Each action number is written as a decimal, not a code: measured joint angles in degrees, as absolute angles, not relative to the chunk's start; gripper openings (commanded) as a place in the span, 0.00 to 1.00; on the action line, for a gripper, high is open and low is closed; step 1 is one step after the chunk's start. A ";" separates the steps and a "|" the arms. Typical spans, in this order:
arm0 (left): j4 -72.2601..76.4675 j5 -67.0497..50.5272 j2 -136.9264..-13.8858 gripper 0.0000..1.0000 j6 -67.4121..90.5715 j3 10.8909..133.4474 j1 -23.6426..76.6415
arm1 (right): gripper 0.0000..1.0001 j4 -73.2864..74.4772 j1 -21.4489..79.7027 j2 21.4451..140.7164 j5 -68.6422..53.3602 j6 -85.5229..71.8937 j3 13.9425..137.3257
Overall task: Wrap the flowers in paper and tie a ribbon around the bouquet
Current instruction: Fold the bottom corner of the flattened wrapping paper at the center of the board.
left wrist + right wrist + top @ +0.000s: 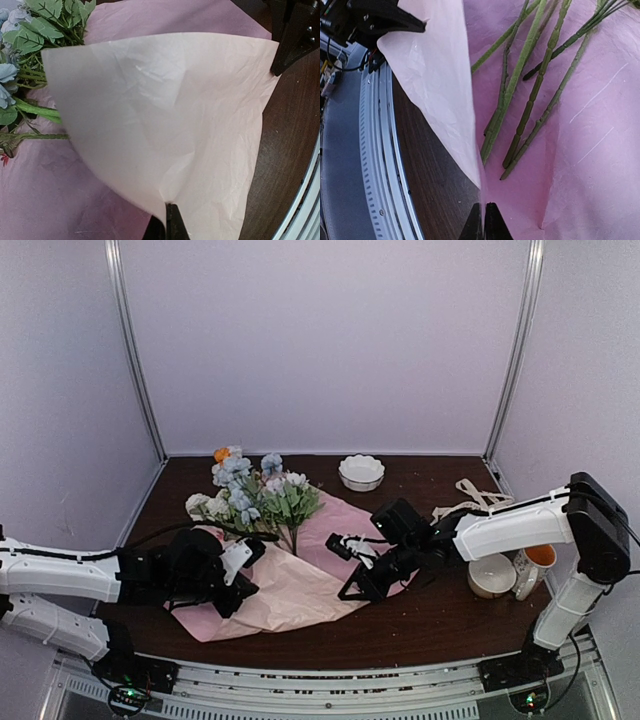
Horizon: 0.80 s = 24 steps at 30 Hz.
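A: Claws?
B: L claw (169, 216) & R claw (484, 212) both pinched shut on paper (300, 590) edges; L holds a flap up over stems (537, 80). Flowers (255, 490) lie on it, mid table (440, 630).
A: Risk?
B: Thin sheet cd tear if arms pull apart; stems cd roll out.

Soft, even light; crinkly pale pink paper sheet (165, 125) looks nearly washed out close up, faint shadows on dark wooden tabletop (440, 632).
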State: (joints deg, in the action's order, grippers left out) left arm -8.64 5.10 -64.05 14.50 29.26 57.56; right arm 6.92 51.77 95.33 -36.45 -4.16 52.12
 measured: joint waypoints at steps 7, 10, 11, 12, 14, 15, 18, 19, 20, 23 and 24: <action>-9.54 3.97 -64.05 0.66 14.98 29.43 57.49 | 0.00 8.45 50.81 96.27 -36.47 -5.78 53.34; -11.25 2.13 -63.59 0.71 16.51 29.82 57.41 | 0.00 9.61 50.24 97.82 -37.54 -6.02 55.27; -12.19 1.63 -63.24 0.72 17.30 30.04 57.41 | 0.00 9.76 50.06 98.37 -38.00 -6.24 55.92; -13.30 0.86 -62.74 0.74 18.35 30.37 57.41 | 0.00 10.00 49.87 98.98 -38.70 -6.46 56.62; -14.92 -0.19 -61.52 0.74 20.12 30.79 57.41 | 0.00 10.87 49.39 100.12 -39.72 -6.87 58.04; -15.51 -0.78 -60.69 0.74 21.28 30.81 57.41 | 0.00 11.20 49.08 100.75 -40.32 -7.05 58.76; -17.45 -1.96 -58.39 0.64 23.59 30.81 57.41 | 0.00 12.43 48.47 102.21 -41.28 -7.51 60.38; -17.89 -2.20 -57.67 0.59 24.14 30.81 57.43 | 0.00 12.71 48.38 102.43 -41.36 -7.53 60.58; -18.15 -2.31 -56.84 0.57 24.84 30.76 57.52 | 0.00 12.95 48.29 102.52 -41.36 -7.53 60.62; -17.91 -1.63 -54.26 0.57 25.15 30.37 59.33 | 0.00 13.69 48.07 102.63 -40.95 -7.55 60.62; -17.72 -0.97 -53.52 0.59 25.12 29.98 60.75 | 0.00 13.65 48.01 102.69 -40.64 -7.84 60.62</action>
